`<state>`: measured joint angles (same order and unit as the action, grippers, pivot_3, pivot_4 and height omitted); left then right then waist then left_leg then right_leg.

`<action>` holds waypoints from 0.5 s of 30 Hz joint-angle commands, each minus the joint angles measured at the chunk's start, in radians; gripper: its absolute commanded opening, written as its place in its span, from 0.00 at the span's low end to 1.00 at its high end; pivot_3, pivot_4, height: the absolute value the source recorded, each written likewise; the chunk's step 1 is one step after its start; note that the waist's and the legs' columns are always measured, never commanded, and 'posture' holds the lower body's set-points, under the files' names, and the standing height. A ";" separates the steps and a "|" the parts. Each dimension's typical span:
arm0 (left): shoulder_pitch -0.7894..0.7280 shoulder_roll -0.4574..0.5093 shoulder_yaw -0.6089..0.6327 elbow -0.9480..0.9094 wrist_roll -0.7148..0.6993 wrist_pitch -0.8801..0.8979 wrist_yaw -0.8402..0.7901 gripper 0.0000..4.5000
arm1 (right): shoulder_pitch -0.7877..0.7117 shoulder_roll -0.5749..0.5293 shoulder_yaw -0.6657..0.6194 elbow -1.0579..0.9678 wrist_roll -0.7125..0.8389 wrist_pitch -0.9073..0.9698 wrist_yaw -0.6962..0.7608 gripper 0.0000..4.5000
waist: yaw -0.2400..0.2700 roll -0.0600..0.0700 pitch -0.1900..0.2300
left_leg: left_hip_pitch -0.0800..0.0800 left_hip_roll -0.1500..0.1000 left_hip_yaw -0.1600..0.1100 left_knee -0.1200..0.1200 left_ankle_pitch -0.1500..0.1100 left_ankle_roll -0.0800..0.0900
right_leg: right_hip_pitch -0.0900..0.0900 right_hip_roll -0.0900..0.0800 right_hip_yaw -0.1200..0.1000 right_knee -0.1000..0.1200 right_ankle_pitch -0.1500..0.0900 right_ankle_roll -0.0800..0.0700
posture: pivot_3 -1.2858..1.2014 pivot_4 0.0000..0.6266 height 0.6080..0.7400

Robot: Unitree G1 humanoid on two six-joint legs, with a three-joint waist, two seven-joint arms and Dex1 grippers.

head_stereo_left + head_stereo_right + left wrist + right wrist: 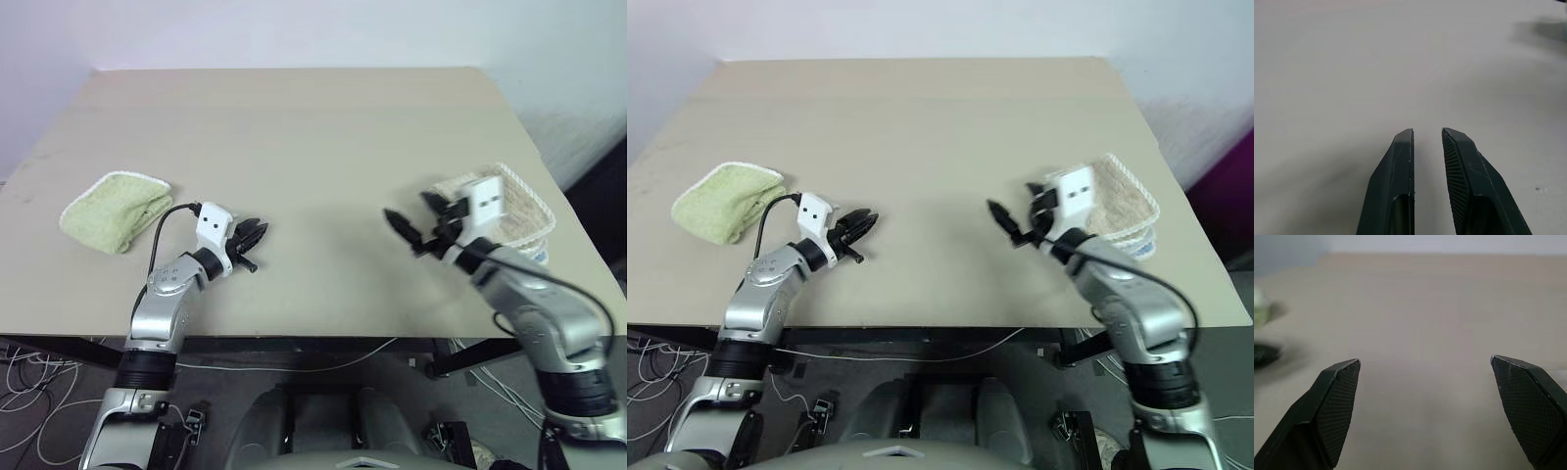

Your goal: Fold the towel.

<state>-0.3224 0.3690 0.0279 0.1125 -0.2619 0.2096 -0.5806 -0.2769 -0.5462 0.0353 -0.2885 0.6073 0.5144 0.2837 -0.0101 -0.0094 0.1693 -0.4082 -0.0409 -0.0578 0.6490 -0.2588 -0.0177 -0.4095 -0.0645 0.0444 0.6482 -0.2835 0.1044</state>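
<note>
Two robot arms hover over a table (313,147) with folded cloths at either side.

The tan towel (524,211) lies folded at the table's right edge, on top of a light-blue cloth (539,255) and just behind the right gripper (409,233), whose jaws are spread wide and empty. A green towel (116,209) lies folded at the left. The left gripper (253,238) is nearly closed, holding nothing. The fold looks finished; little seems left.
</note>
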 commanded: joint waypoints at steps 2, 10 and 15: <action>0.031 0.008 0.036 -0.042 0.029 -0.021 0.059 0.20 | -0.044 0.048 0.068 0.092 -0.140 -0.114 0.084 1.00 | -0.001 0.000 0.000 | 0.000 0.000 0.000 0.000 0.000 0.000 | 0.000 0.000 0.000 0.000 0.000 0.000 | 0.52 0.24 1.00; 0.071 -0.003 0.060 -0.093 0.047 -0.014 0.137 0.20 | -0.112 0.136 0.092 0.236 -0.246 -0.188 0.174 1.00 | -0.001 0.000 0.000 | 0.000 0.000 0.000 0.000 0.000 0.000 | -0.001 0.000 0.000 0.000 0.000 0.000 | 0.52 0.24 1.00; 0.086 0.005 0.071 -0.119 0.043 0.002 0.162 0.20 | -0.151 0.174 0.092 0.295 -0.285 -0.215 0.217 1.00 | -0.002 0.000 0.000 | 0.000 0.000 0.000 0.000 0.000 0.000 | -0.001 0.000 0.000 0.001 0.000 0.000 | 0.52 0.24 1.00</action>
<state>-0.2282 0.3657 0.0757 0.0349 -0.2259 0.2141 -0.4281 -0.3972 -0.3818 0.1325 0.0157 0.3339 0.3333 0.4864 -0.0117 -0.0093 0.1692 -0.4080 -0.0411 -0.0582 0.6484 -0.2587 -0.0182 -0.4106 -0.0647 0.0444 0.6490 -0.2834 0.1042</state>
